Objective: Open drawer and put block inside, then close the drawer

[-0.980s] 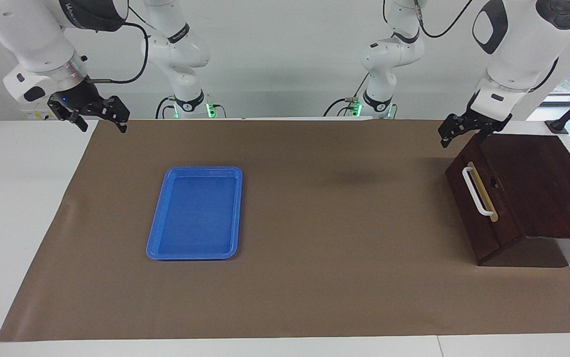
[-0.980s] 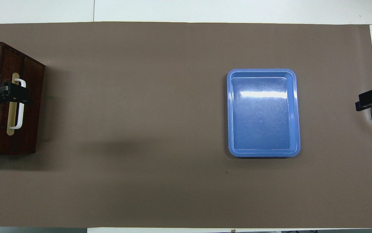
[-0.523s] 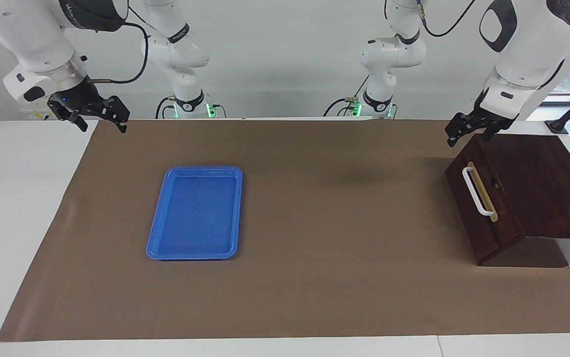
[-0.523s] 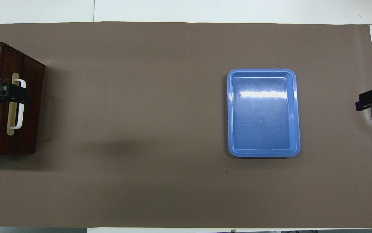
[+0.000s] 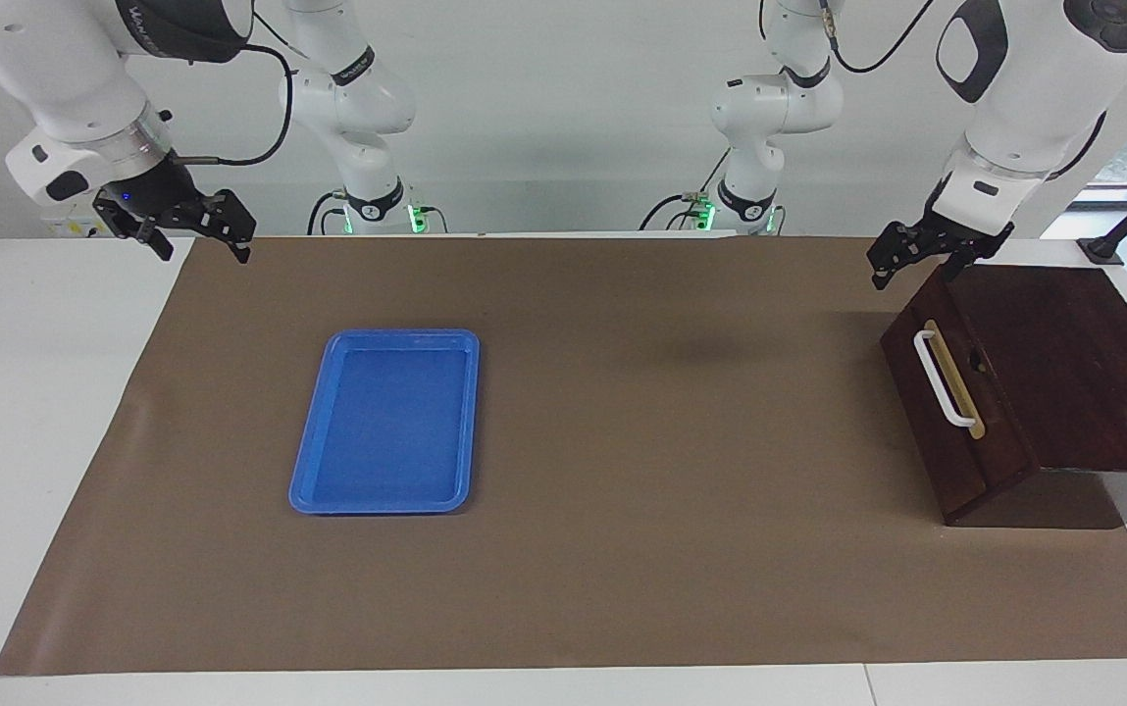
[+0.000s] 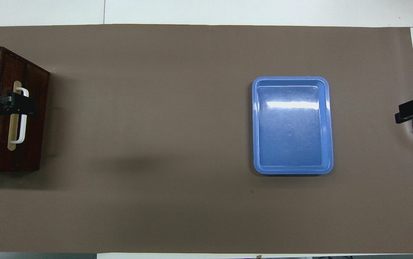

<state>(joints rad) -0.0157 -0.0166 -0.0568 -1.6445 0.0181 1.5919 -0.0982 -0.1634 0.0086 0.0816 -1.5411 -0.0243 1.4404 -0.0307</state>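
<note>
- Left gripper (image 5: 916, 263) raised over the box's top edge above the drawer (image 5: 950, 392), jaws spread, holding nothing.
- Right gripper (image 5: 192, 231) waits over the mat's (image 5: 622, 549) side edge, jaws spread.
- Drawer closed, at the left arm's end.
- Blue tray (image 5: 313, 495) toward the right arm's end.

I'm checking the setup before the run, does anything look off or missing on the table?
The block is nowhere in either view. The blue tray lies bare, and the drawer is shut, with the left gripper raised above its box's front edge. Nothing is spilled or damaged.
</note>
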